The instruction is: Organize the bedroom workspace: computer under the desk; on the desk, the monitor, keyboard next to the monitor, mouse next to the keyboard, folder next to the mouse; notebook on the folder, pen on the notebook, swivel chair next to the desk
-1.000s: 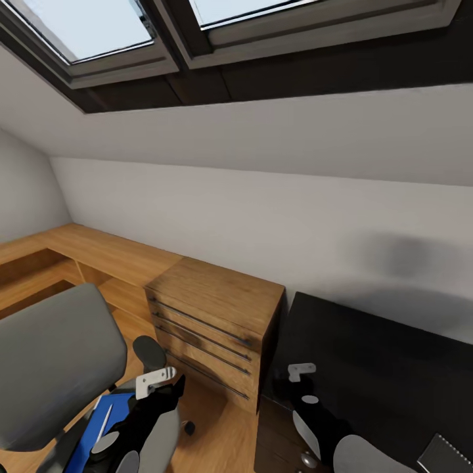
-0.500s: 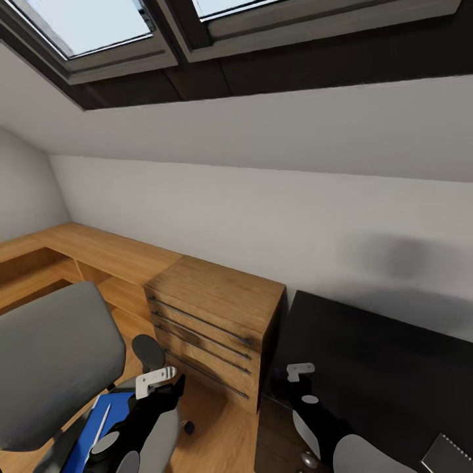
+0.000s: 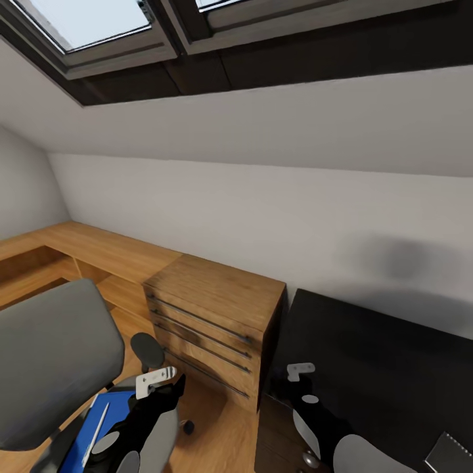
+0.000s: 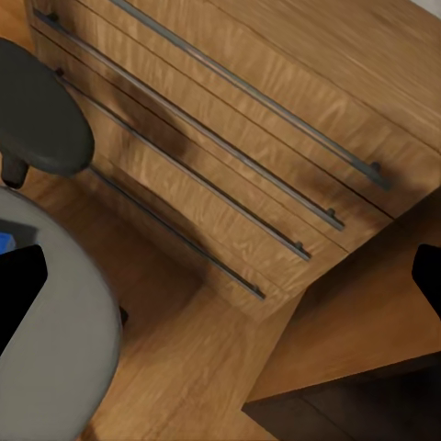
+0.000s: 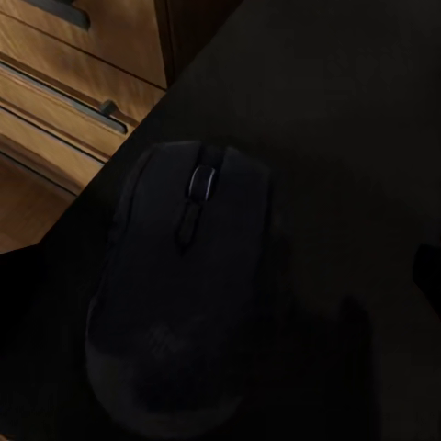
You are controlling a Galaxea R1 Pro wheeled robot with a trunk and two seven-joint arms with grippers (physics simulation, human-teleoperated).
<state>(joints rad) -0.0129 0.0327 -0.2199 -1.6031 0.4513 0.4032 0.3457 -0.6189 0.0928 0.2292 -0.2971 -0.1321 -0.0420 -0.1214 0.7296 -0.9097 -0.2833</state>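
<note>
1 mouse, 1 folder, 1 notebook

Black flat-topped desk at right: black computer mouse lies on it near corner; grey spiral-bound notebook lies on it at near right edge. Grey swivel chair seat carries blue flat folder; thin white pen lies on folder. Wooden plank floor carries wooden drawer cabinet and chair.

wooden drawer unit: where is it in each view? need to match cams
Head view: wooden drawer unit, centre, between the swivel chair and the black desk.
Left wrist view: fills the upper part, rail handles across its front.
Right wrist view: upper-left corner, beyond the mouse.
Shared landmark: its long rail handles.
</note>
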